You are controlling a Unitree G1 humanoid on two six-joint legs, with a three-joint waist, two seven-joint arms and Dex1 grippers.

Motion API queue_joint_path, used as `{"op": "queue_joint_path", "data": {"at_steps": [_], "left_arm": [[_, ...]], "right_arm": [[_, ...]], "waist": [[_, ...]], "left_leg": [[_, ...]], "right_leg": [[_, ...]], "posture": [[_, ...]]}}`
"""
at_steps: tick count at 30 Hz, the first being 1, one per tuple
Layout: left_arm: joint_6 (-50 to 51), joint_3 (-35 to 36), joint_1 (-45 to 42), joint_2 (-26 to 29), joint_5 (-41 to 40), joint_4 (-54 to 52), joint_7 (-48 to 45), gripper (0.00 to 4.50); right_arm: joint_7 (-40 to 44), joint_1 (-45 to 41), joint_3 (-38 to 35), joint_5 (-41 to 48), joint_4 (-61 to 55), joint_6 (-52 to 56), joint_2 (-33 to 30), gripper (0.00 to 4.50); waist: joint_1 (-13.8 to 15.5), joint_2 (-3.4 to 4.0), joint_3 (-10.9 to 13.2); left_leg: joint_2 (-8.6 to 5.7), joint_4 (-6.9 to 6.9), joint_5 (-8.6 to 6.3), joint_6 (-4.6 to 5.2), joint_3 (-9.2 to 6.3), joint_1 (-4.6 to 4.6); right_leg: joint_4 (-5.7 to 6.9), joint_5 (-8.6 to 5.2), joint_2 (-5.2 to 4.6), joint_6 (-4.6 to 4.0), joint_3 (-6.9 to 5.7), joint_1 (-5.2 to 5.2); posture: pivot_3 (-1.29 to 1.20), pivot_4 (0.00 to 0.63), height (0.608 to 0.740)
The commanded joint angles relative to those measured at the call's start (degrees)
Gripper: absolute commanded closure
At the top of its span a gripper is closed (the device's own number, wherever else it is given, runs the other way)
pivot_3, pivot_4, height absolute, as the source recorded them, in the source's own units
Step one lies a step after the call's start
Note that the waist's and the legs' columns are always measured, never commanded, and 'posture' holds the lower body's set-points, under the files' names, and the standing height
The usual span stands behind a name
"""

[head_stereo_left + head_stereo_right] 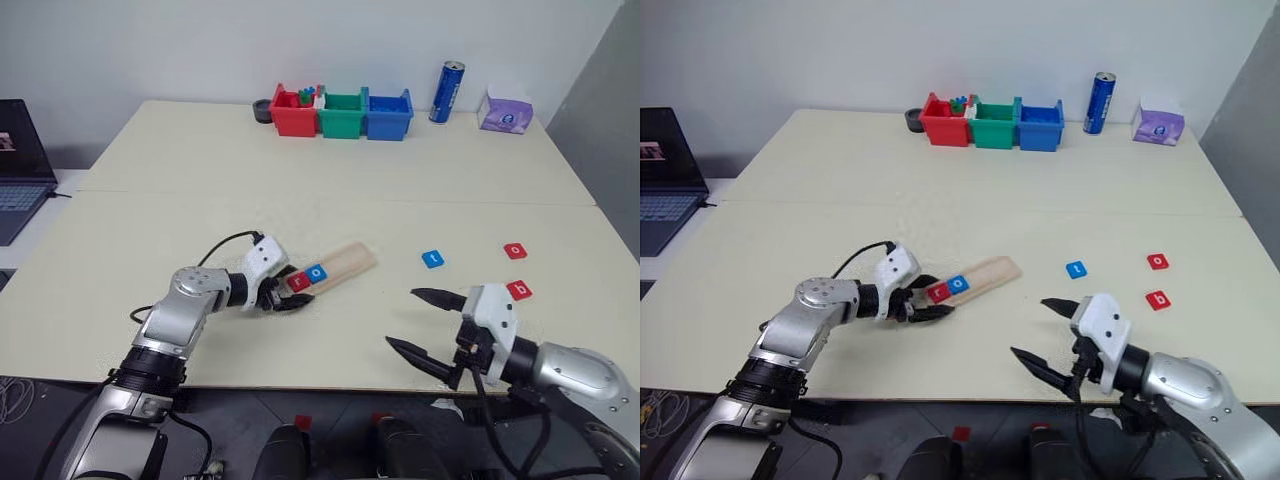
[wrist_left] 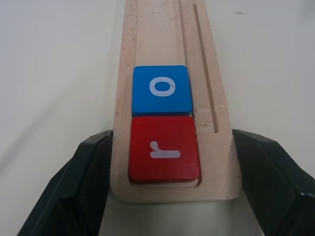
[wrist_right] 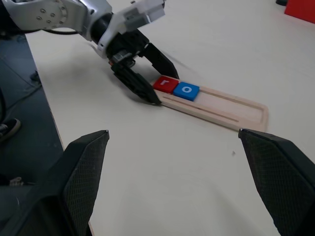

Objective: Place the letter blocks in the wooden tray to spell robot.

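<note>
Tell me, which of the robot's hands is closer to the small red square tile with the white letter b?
The right hand. It hovers open just in front of the red b tile. The left hand is far across the table, its fingers around the end of the pale wooden tray.

Pale table [image 1: 330,200]. Wooden tray [image 1: 340,266] lies on it, angled, near the front edge. Loose on the surface to the right: blue t tile [image 1: 432,259], red o tile [image 1: 515,250], red b tile [image 1: 519,290]. Far edge: red bin [image 1: 293,113], green bin [image 1: 343,114], blue bin [image 1: 388,115], blue can [image 1: 447,92], purple tissue box [image 1: 505,112].
</note>
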Motion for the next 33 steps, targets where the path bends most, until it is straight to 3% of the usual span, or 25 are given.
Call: {"op": "queue_joint_path", "data": {"at_steps": [1, 14, 25, 28, 33], "left_arm": [[-4.4, -3.3, -2.3, -1.1, 0.2, -1.0, -4.7, 1.12], [-14.5, -10.5, -9.7, -7.9, 2.8, 7.0, -13.4, 1.12], [-15.8, -10.8, -9.0, -9.2, 5.5, 8.4, -12.4, 1.12], [-15.2, -10.5, -9.0, -9.8, 5.1, 8.7, -12.3, 0.11], [-15.7, -10.2, -8.6, -9.7, 4.7, 8.1, -12.6, 0.03]], "right_arm": [[2.4, 2.9, -5.3, 0.9, -1.6, -1.3, -2.0, 0.0], [5.3, 10.9, -9.3, -1.7, -2.4, -1.9, -5.8, 0.0], [5.2, 11.6, -8.0, -3.0, -2.7, -2.8, -5.2, 0.0], [5.5, 11.2, -8.1, -2.7, -2.0, -2.8, -5.3, 0.0], [6.3, 10.8, -8.7, -2.1, -1.3, -2.2, -5.6, 0.0]], "waist": [[0.0, -0.01, 0.0], [-0.4, -0.04, 0.0], [-0.3, -0.05, 0.0], [-0.3, -0.05, 0.0], [-0.3, -0.05, 0.0]], "left_leg": [[0.01, 0.0, 0.0, 0.0, 0.01, 0.0], [-0.07, 0.03, 0.0, 0.01, 0.01, 0.0], [-0.05, 0.04, 0.0, 0.01, 0.01, -0.01], [-0.05, 0.04, 0.0, 0.01, 0.0, 0.0], [-0.05, 0.04, 0.0, 0.01, 0.0, 0.0]], "right_leg": [[0.0, 0.0, 0.01, 0.0, 0.01, 0.0], [0.03, 0.0, 0.24, -0.01, 0.02, 0.0], [0.03, 0.0, 0.25, 0.0, 0.02, -0.01], [0.03, 0.0, 0.25, 0.0, 0.02, -0.01], [0.03, 0.0, 0.25, 0.0, 0.02, -0.01]], "posture": [[0.0, 0.15, 0.74], [0.0, 0.15, 0.74], [0.0, 0.15, 0.74], [0.0, 0.15, 0.74], [0.0, 0.15, 0.74]]}}
